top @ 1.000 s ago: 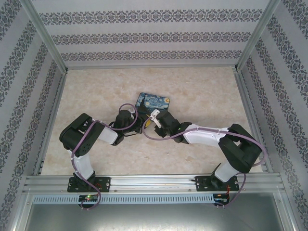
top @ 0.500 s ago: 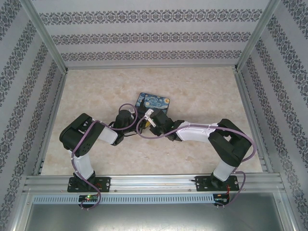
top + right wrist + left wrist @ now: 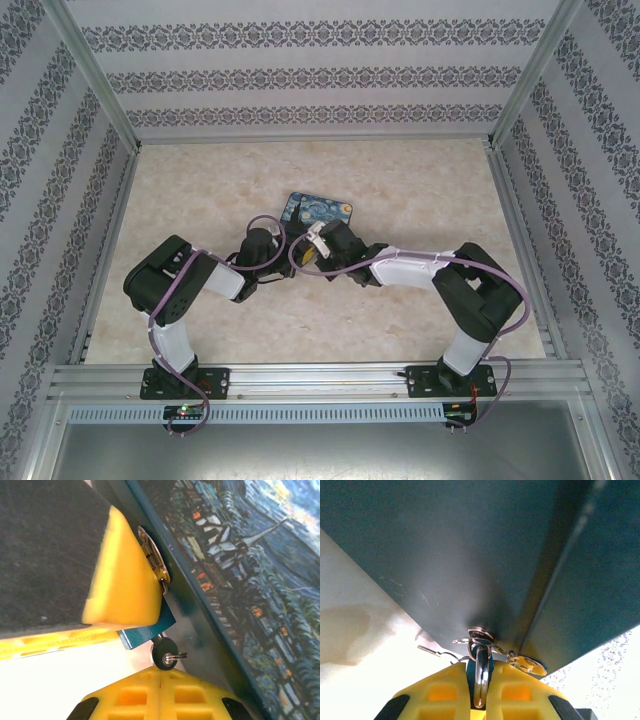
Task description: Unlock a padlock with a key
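Item: lock station at the near side of the painted box [image 3: 318, 208], mid-table.

Change noted: my right arm has drawn in closer to the box over the last second, and the right gripper [image 3: 160, 676] has gone from partly parted to pressed together. The key [image 3: 164, 657] sits in the bottom of the padlock [image 3: 149, 631], its dark round head just at my fingertips. I cannot tell whether the tips have caught its edge or met beneath it. If they have it, I judge the turn comes next; if not, I reopen and reach deeper.

Left gripper [image 3: 480, 680]: pinching the padlock body, shackle upward through the hasp [image 3: 152, 560] on the box's side.

Obstructions: loose key-ring wire [image 3: 437, 651] trails beside the lock, and the left finger pad [image 3: 125, 580] and the box wall crowd the key, leaving little room to rotate.
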`<state>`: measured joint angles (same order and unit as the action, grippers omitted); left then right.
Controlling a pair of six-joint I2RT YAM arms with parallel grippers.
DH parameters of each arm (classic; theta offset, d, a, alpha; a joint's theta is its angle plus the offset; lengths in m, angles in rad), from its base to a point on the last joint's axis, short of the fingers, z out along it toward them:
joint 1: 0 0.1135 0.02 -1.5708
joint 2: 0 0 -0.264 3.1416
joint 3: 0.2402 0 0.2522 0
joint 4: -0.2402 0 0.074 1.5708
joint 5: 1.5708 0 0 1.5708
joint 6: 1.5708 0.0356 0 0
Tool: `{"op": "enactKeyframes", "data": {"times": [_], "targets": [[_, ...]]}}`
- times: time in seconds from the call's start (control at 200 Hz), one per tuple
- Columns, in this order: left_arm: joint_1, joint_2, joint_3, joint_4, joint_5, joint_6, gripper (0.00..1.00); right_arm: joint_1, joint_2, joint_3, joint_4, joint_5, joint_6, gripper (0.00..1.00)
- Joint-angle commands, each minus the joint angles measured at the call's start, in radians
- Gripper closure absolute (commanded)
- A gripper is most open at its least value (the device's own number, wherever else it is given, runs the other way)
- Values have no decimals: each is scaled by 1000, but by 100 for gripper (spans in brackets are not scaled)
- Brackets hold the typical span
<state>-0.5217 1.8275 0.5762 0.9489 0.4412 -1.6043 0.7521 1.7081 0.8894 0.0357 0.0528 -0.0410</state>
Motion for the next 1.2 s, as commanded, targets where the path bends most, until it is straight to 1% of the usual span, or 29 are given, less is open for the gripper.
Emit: {"op": "enactKeyframes", "data": {"times": [0.0,0.065,0.105,0.195,0.29,0.36,0.405,0.44,0.495,0.55,0.61,0.674,0.769,0.939,1.039,1.194], "targets": [[-3,-30,22,24,33,10,100,-47,-49,30,18,-282,133,100],[-2,-28,22,24,33,10,100,-80,-47,39,29,-430,200,100],[-2,-27,23,23,33,12,100,-91,-42,47,32,-488,229,100],[-3,-25,21,23,32,13,100,-99,-43,49,34,-518,256,100],[-3,-28,17,21,29,16,100,-105,-68,28,33,-496,263,100],[-2,-28,16,13,27,22,100,-115,-103,5,33,-468,270,87],[-2,-27,16,11,26,27,100,-121,-131,-16,38,-442,281,71],[-2,-28,15,7,25,31,100,-124,-154,-33,41,-420,294,62],[-2,-27,14,-2,24,43,100,-125,-186,-59,47,-378,323,57],[-2,-32,18,-28,26,62,100,-123,-209,-74,40,-339,364,48],[-2,-38,20,-60,27,89,95,-119,-229,-95,43,-311,426,42],[-3,-48,22,-95,30,117,88,-107,-244,-119,62,-297,497,38],[-1,-68,22,-142,31,150,82,-77,-246,-148,102,-281,595,37],[-2,-109,13,-198,36,186,66,-35,-188,-167,182,-254,727,37],[-2,-141,-6,-220,32,196,57,-37,-153,-183,249,-229,779,37],[-1,-224,-53,-286,5,213,41,-61,-117,-191,331,-219,825,36]]}}
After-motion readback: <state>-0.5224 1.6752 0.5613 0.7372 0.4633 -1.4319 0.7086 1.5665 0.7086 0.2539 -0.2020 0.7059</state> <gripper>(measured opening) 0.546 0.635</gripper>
